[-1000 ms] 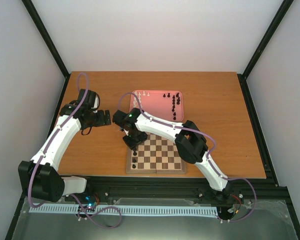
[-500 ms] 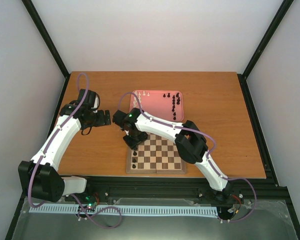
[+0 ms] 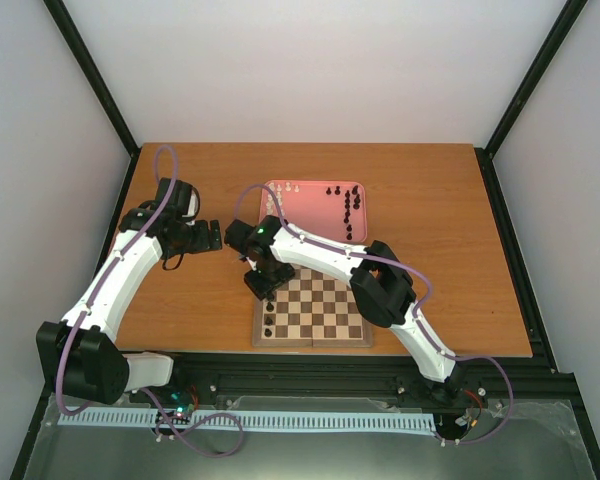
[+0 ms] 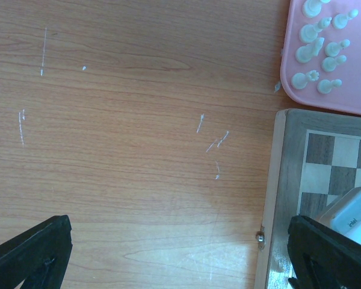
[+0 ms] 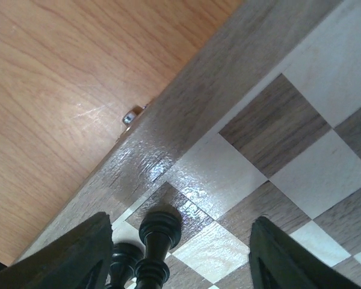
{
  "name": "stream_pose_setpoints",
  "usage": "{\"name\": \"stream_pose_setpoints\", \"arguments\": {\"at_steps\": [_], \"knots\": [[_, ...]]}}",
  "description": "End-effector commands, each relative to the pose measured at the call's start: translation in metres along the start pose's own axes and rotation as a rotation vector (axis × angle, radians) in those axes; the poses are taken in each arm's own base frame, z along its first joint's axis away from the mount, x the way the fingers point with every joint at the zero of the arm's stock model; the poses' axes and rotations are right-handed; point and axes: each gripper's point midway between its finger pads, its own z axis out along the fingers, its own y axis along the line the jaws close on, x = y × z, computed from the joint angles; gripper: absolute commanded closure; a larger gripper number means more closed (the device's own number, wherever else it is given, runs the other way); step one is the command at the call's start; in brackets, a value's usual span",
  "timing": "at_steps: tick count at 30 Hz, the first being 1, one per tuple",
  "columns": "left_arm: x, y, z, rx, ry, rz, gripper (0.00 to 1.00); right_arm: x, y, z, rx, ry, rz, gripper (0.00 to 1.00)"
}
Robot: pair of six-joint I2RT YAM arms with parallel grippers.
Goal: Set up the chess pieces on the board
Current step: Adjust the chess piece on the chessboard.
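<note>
The right tool (image 5: 180, 253) sat spread around a standing black piece (image 5: 158, 238); the left tool (image 4: 179, 241) hung spread and empty. Pulling off crooked could've toppled that piece, probably.

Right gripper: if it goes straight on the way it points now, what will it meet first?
Probably the chessboard: the right gripper points down at its squares near the border. A black chess piece stands between the open jaws, so they may pass either side of it. Depth is unclear.

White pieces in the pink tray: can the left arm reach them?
Probably yes: the left gripper hangs open near the tray, though the right arm's hand and hose are partly between it and the white pieces.
</note>
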Motion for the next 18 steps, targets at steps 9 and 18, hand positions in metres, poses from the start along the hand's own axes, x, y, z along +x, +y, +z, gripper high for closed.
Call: {"name": "stream_pose_setpoints", "arguments": {"at_steps": [9,18], "knots": [[-0.010,-0.003,-0.007,0.013,-0.039,0.009,0.00,-0.038,-0.010,-0.053,0.004,-0.164,0.000,0.32],[-0.017,-0.002,-0.012,0.002,-0.053,-0.001,0.00,-0.080,-0.125,-0.115,0.066,-0.342,0.226,0.34]]}}
